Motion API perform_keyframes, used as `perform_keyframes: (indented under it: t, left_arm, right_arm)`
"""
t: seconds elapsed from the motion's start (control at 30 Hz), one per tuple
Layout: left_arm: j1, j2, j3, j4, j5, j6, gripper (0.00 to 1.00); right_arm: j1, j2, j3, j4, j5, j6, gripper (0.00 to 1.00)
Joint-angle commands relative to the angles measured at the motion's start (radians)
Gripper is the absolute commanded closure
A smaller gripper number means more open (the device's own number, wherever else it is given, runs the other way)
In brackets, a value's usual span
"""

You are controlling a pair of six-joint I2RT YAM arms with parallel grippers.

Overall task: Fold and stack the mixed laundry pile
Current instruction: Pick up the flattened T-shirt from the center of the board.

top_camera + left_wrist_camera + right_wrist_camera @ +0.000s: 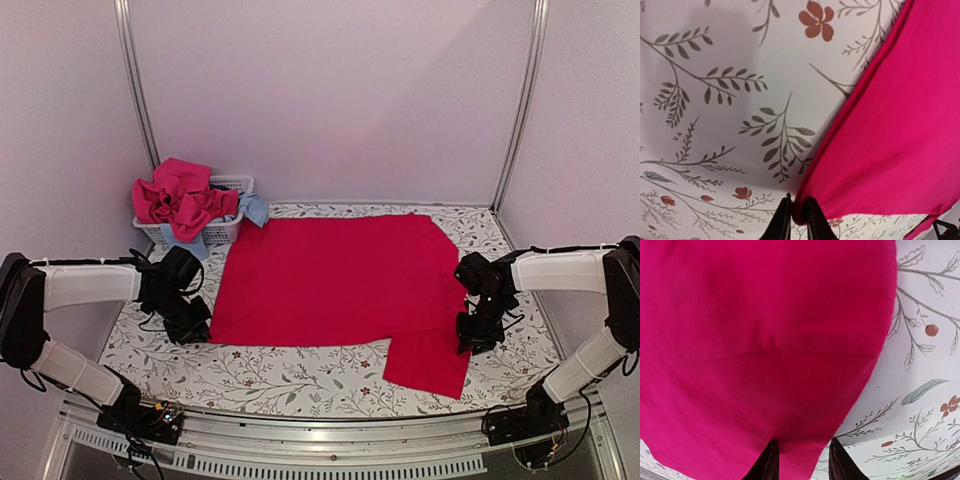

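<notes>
A large bright red cloth (330, 280) lies spread flat on the flowered table (300, 375), with one flap hanging toward the near right. My left gripper (195, 325) is at the cloth's near left corner. In the left wrist view the gripper (797, 220) is shut on a small fold of the red cloth's edge (900, 125). My right gripper (470, 335) is over the cloth's right edge. Its fingers (769, 462) stand apart astride the red fabric (765, 340), open. The rest of the mixed laundry pile (180, 200), red-pink and light blue pieces, fills the basket.
The white slatted basket (235, 183) stands at the back left corner, and a light blue piece (253, 208) hangs over its right side. White walls close the back and both sides. The metal rail with both arm bases runs along the near edge.
</notes>
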Motion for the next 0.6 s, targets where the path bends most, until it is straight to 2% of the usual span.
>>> perform_keyframes:
  t: [0.0, 0.27, 0.57]
  left_arm:
    - [-0.010, -0.032, 0.018, -0.026, -0.021, -0.001, 0.85]
    - [-0.047, -0.120, -0.010, -0.060, -0.025, -0.038, 0.77]
    - [-0.105, -0.102, -0.029, -0.051, -0.054, -0.084, 0.72]
  right_arm:
    - [0.079, 0.105, -0.025, 0.073, 0.042, -0.007, 0.69]
    - [0.097, 0.111, -0.079, 0.098, 0.023, 0.039, 1.00]
    - [0.097, 0.030, -0.058, 0.069, -0.001, 0.039, 1.00]
